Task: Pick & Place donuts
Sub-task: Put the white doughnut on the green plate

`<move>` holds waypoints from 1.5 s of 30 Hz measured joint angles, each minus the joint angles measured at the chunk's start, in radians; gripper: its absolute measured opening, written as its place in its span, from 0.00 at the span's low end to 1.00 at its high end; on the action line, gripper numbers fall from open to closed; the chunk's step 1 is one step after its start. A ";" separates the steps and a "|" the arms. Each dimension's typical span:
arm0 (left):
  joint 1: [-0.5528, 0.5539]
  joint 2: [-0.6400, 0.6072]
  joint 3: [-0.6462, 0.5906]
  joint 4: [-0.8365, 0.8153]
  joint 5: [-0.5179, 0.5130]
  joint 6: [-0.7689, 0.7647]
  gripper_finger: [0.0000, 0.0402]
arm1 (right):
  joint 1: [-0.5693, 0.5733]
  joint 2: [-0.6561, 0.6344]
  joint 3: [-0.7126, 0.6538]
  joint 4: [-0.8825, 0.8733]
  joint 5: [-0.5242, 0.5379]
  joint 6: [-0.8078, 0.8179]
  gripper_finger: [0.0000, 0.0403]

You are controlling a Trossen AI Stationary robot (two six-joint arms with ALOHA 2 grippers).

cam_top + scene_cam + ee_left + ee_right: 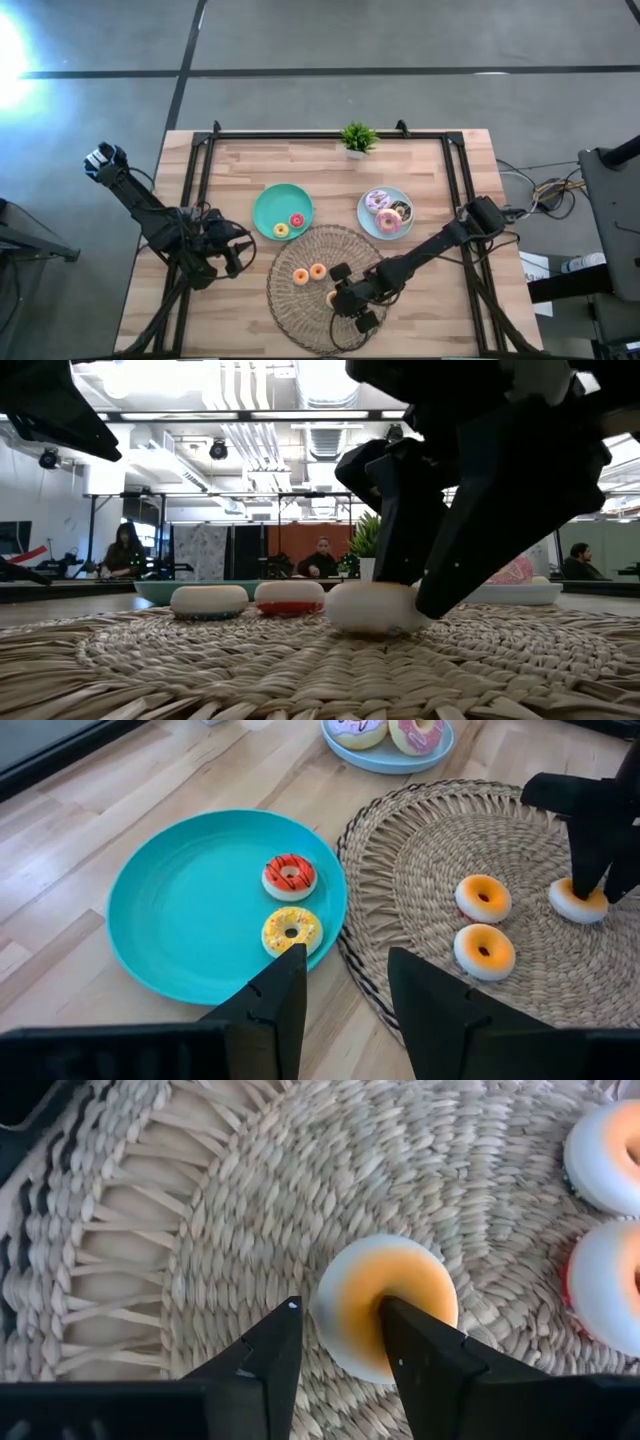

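orange donut point(385, 1315) lies flat, hole upward, on wicker mat point(200, 1230); right tool point(340, 1340) pinches its rim.

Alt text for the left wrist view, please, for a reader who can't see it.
A teal plate on the wooden table holds a red donut and a yellow donut. Beside it, three orange donuts lie on a wicker mat; the right gripper is at the farthest orange donut. The left gripper hovers open by the plate.

You see three orange-topped white donuts point(484, 900) on a tan woven mat point(420, 850), a red dark-striped donut point(289, 876) and yellow speckled donut point(291, 930) on a teal plate point(180, 910), pink ones point(379, 201) on light blue point(366, 220).
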 joint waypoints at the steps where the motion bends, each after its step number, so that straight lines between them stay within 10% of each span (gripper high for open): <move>1: 0.000 0.000 0.000 0.000 0.000 -0.002 0.29 | -0.001 0.000 0.000 0.000 0.000 0.000 0.31; 19: 0.000 0.000 0.000 0.000 0.000 -0.004 0.29 | -0.024 -0.021 -0.003 -0.011 -0.002 0.305 0.03; 32: 0.000 0.000 0.000 0.078 -0.149 0.126 0.29 | -0.166 -0.352 -0.141 0.015 0.105 0.562 0.02; 45: 0.082 0.020 -0.015 0.560 -0.367 0.793 0.29 | -0.325 -0.499 -0.495 1.200 0.351 1.071 0.02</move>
